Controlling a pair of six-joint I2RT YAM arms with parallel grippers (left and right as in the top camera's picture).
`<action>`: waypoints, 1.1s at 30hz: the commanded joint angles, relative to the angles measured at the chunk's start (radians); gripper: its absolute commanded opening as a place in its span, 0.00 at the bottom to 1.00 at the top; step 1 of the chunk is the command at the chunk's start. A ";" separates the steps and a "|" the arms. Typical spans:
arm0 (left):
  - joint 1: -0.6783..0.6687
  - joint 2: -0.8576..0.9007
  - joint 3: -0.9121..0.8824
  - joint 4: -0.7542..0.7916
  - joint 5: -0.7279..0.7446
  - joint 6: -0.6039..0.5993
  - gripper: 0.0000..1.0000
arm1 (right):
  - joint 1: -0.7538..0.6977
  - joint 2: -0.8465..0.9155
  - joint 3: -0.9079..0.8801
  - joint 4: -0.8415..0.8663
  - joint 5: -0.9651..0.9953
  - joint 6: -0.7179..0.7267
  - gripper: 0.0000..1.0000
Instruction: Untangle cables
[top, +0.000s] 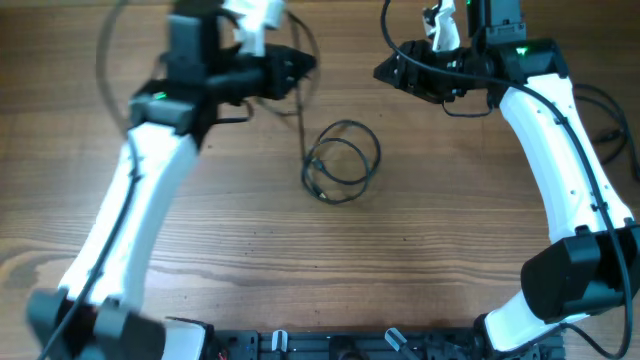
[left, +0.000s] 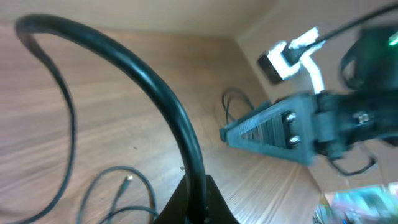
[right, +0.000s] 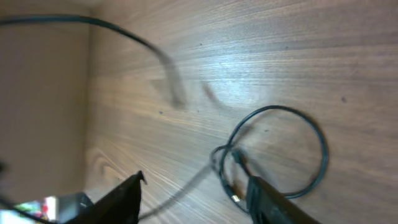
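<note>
Cables: thin black cables (top: 318, 180) lie in a small bunch of round loops on the table (top: 200, 230). The bunch is near the middle, between the two arms.
Strand: one strand (top: 303, 120) goes up from the bunch to the left gripper (top: 298, 68).
Plug: a small plug (top: 323, 195) with a shiny tip sits at the lower left of the bunch. The right wrist camera shows it too, at the bottom of the loops (right: 235, 198).
Left gripper: it is closed tight and pinches that one strand. In its own camera the strand (left: 186, 134) comes out of the closed fingers (left: 193, 202) and bends over in a big arch. More loose loops lie on the wood at the lower left, one with a shiny tip (left: 129, 179).
Right gripper: the right gripper (top: 390, 72) has its fingers partly open and holds nothing. It is at the back of the table, well apart from the bunch. In its own camera (right: 196, 183) the bunch (right: 229, 155) lies on the wood. A blurry black strand crosses the top of that picture.
Both grippers: their tips point toward each other, with a gap between them.
Arms: the arms (top: 150, 190) are white with black parts, and one comes in from each side.
Table: it is brown wood with lines in it.
</note>
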 joint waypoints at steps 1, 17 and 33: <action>0.064 -0.067 0.002 -0.077 -0.002 -0.050 0.04 | 0.034 0.004 0.007 -0.023 0.022 -0.205 0.52; 0.221 -0.075 0.002 -0.126 0.059 -0.172 0.04 | 0.152 0.006 -0.174 0.037 0.068 -0.495 0.74; 0.221 -0.075 0.002 -0.002 0.210 -0.282 0.04 | 0.227 0.171 -0.282 0.188 0.061 -0.624 0.66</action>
